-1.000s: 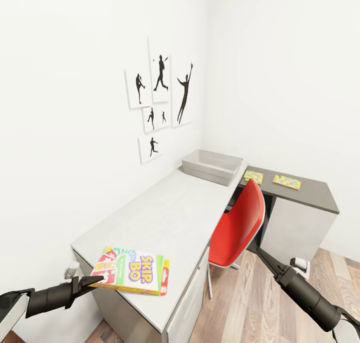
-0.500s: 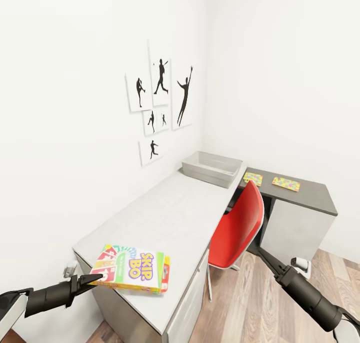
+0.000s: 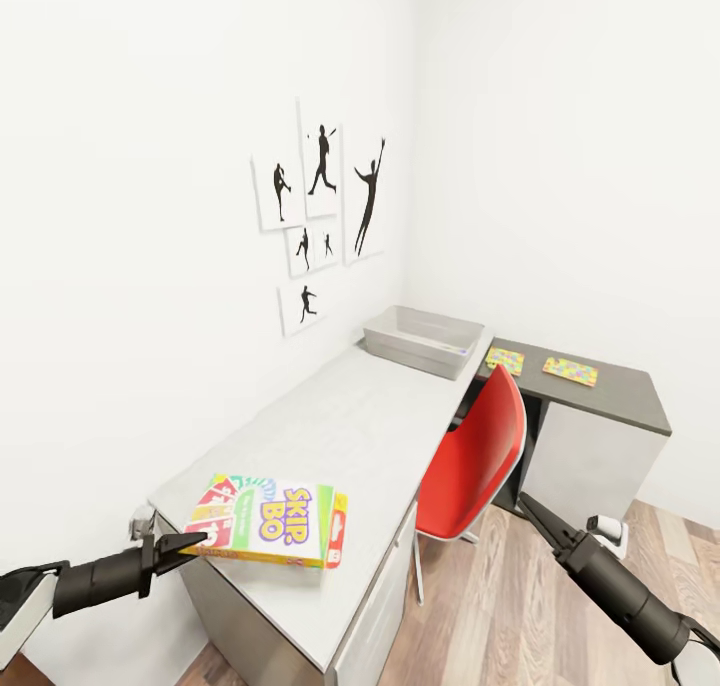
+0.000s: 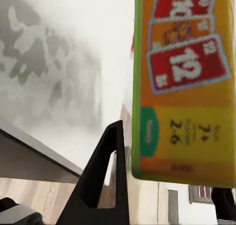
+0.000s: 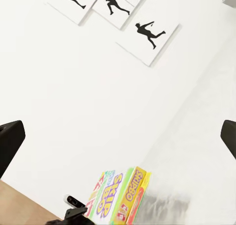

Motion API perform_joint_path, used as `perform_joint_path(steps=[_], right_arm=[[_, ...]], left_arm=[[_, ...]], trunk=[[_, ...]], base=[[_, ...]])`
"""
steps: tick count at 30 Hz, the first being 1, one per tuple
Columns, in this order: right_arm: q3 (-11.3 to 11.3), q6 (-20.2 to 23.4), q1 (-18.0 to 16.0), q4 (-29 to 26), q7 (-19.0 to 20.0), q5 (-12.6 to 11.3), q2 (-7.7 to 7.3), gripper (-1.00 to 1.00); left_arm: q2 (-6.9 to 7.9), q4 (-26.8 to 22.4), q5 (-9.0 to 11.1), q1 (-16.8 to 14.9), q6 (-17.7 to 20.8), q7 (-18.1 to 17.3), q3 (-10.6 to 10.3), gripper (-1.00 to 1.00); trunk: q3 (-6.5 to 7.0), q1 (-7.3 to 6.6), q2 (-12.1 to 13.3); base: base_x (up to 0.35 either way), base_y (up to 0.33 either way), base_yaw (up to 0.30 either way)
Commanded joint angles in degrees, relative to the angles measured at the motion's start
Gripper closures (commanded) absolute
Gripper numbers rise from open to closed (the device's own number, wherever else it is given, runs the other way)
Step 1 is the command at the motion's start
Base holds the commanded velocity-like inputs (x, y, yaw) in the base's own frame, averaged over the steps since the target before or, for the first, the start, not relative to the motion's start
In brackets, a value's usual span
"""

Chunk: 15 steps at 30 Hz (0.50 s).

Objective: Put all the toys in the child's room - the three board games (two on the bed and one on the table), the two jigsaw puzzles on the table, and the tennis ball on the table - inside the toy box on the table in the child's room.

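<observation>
1. Left claw (image 3: 190, 543) is clamped on the near edge of the Skip-Bo board game (image 3: 270, 522), one dark finger (image 4: 105, 176) showing right beside the box's yellow back in the left wrist view
2. The box juts out flat from the claw, over the near end of the table (image 3: 350, 416), looking just clear of the top rather than resting on it
3. Risk number one: that's an edge pinch on a wide flat box, so the far end may sag or the box may twist out of the grip if the arm swings hard
4. Risk number two: if the claw dips, the box's far corner could catch on the table top and get levered loose
5. Further out from the claw, the toy box (image 3: 424, 339) sits at the far end of the table, well apart: a long carry
6. Beyond it, two jigsaw puzzles (image 3: 570, 371) lie on the dark lower section
7. Right claw (image 3: 530, 511) hangs low beside the red chair (image 3: 478, 456), holding nothing; fingers are spread wide apart
</observation>
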Motion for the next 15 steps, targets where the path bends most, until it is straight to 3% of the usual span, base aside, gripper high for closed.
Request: perform_joint_path(steps=[1, 8, 15], right_arm=[[0.0, 0.4, 0.0, 0.0, 0.0, -0.2, 0.0, -1.0], [0.1, 0.3, 0.0, 0.1, -0.1, 0.2, 0.18, -1.0], [0.3, 0.1, 0.0, 0.1, -0.1, 0.4, 0.49, -1.0]], left_arm=[[0.01, -0.1, -0.1, -0.3, 1.1, 0.0, -0.1, 1.0], [0.09, -0.8, -0.4, -0.8, 2.3, 0.2, -0.3, 1.0], [1.66, -1.0, -0.5, -0.9, 2.5, 0.0, -0.3, 1.0]], trunk=[[0.15, -0.22, 0.4], [1.79, -1.76, 3.2], [3.49, -3.29, 6.0]], base=[[0.0, 0.0, -0.102], [0.0, 0.0, -0.178], [-0.001, 0.0, -0.215]])
